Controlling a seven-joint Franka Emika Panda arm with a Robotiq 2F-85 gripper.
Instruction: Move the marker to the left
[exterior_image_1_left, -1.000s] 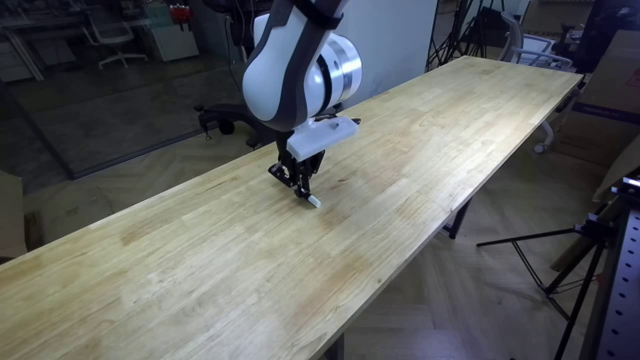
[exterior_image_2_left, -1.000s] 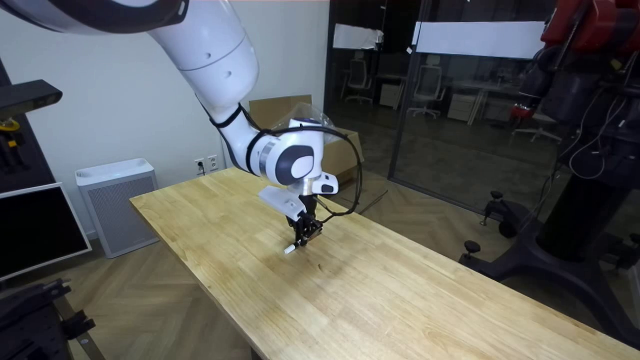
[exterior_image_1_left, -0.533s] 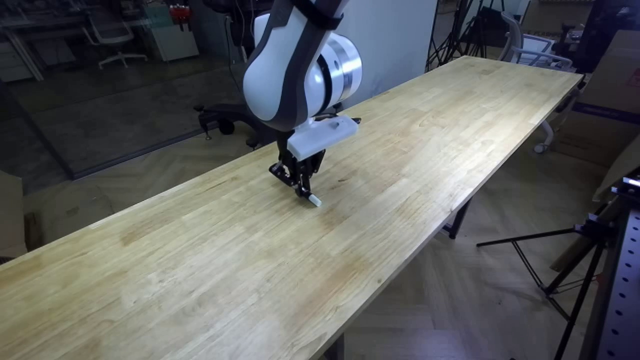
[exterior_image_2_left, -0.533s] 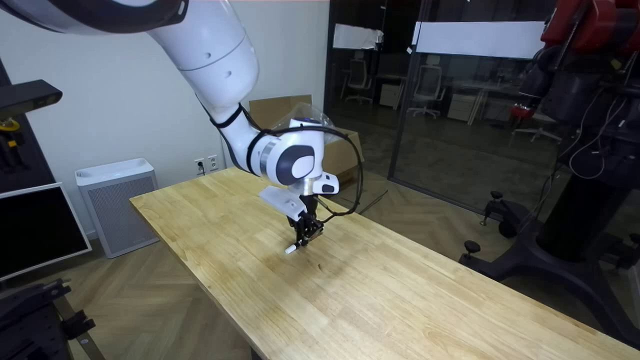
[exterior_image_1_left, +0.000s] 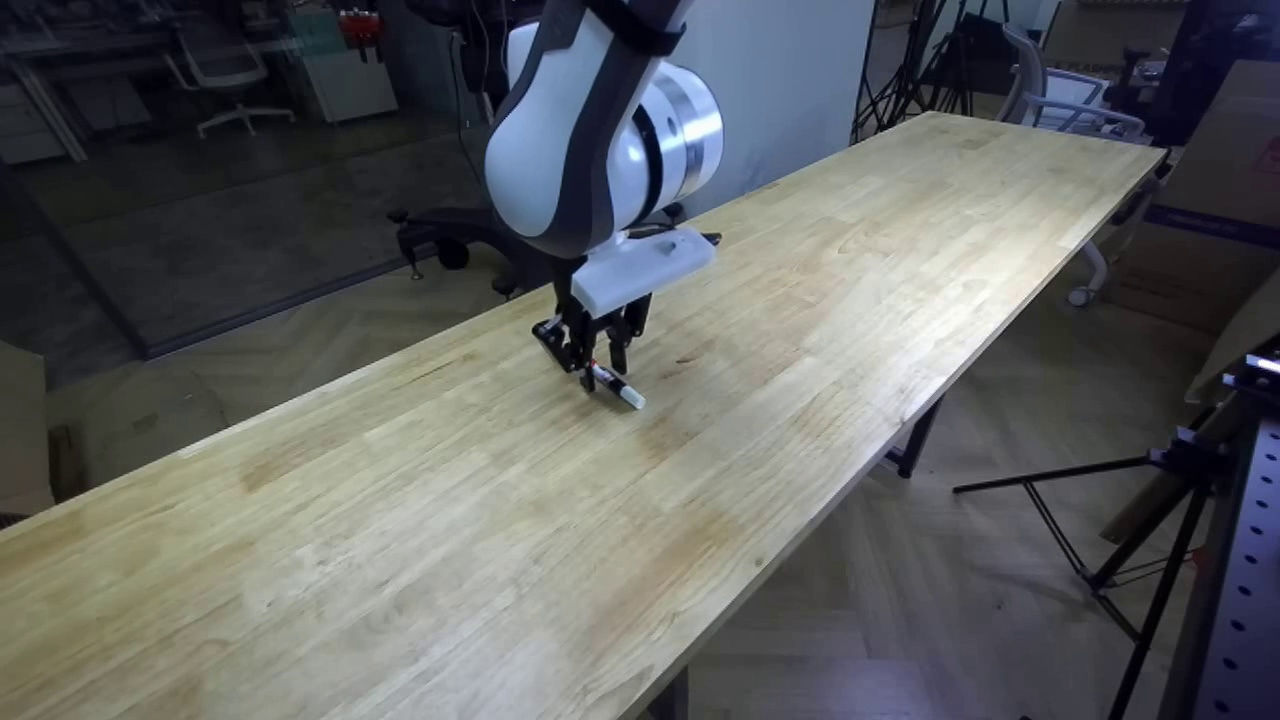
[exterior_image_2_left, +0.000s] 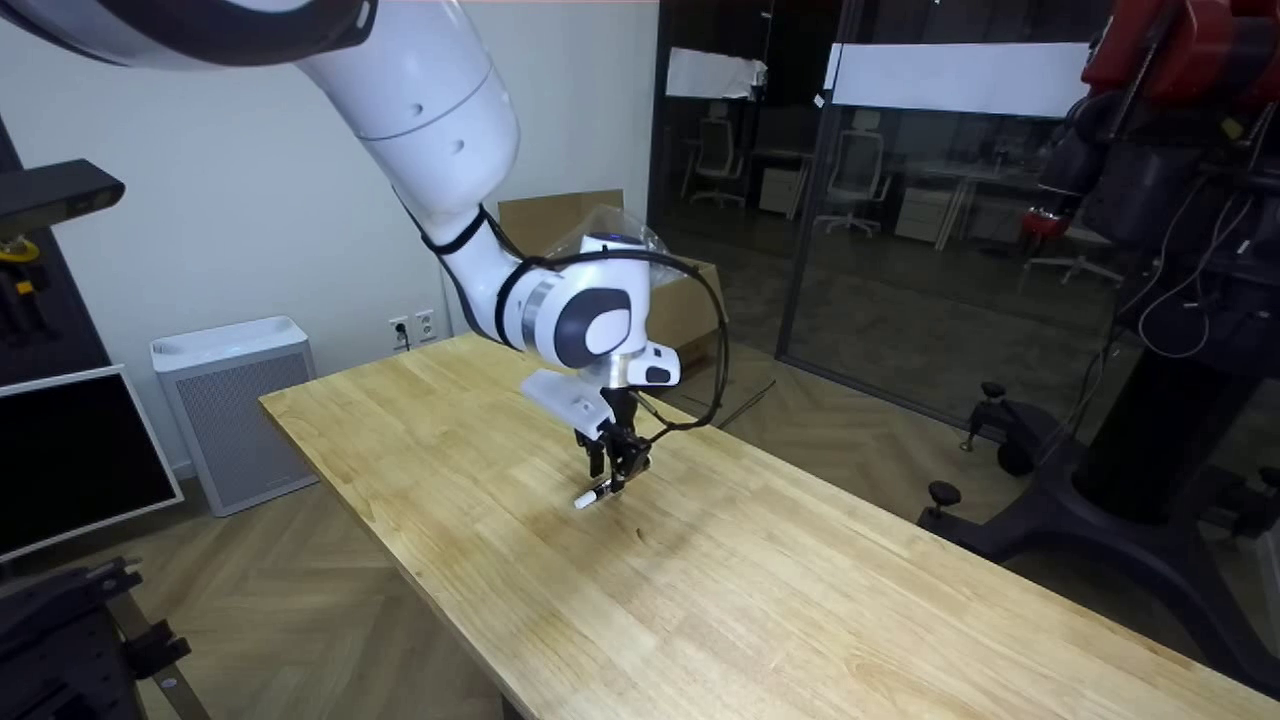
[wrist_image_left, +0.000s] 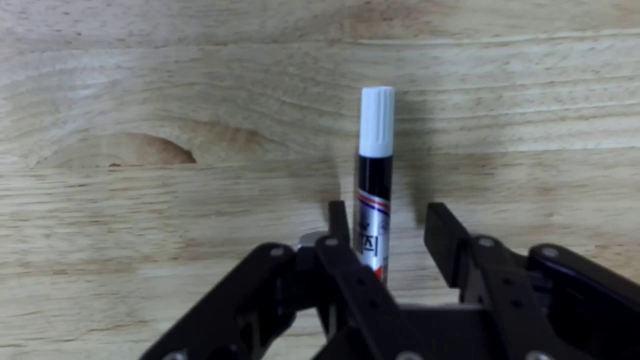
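Note:
The marker (wrist_image_left: 376, 175) has a white cap, a dark band and a silver label. It lies on the long wooden table (exterior_image_1_left: 480, 520) and shows in both exterior views (exterior_image_1_left: 624, 390) (exterior_image_2_left: 592, 496). My gripper (wrist_image_left: 384, 215) is open around the marker, with one finger on each side of its body. In the wrist view the left finger is very near the marker, and a wide gap separates it from the right finger. The marker's rear end is hidden behind the gripper. The gripper (exterior_image_1_left: 603, 376) is low over the table; it also shows in an exterior view (exterior_image_2_left: 606, 476).
The table's long edges run on both sides of the arm. A black wheeled stand (exterior_image_2_left: 1130, 510) is on the floor beyond the table. A white box-shaped appliance (exterior_image_2_left: 240, 410) stands by the wall. A tripod (exterior_image_1_left: 1150, 520) is on the floor at the table's side.
The gripper's fingers were closed together on the marker; now they have opened apart. More of the marker's body shows. The arm has hardly moved.

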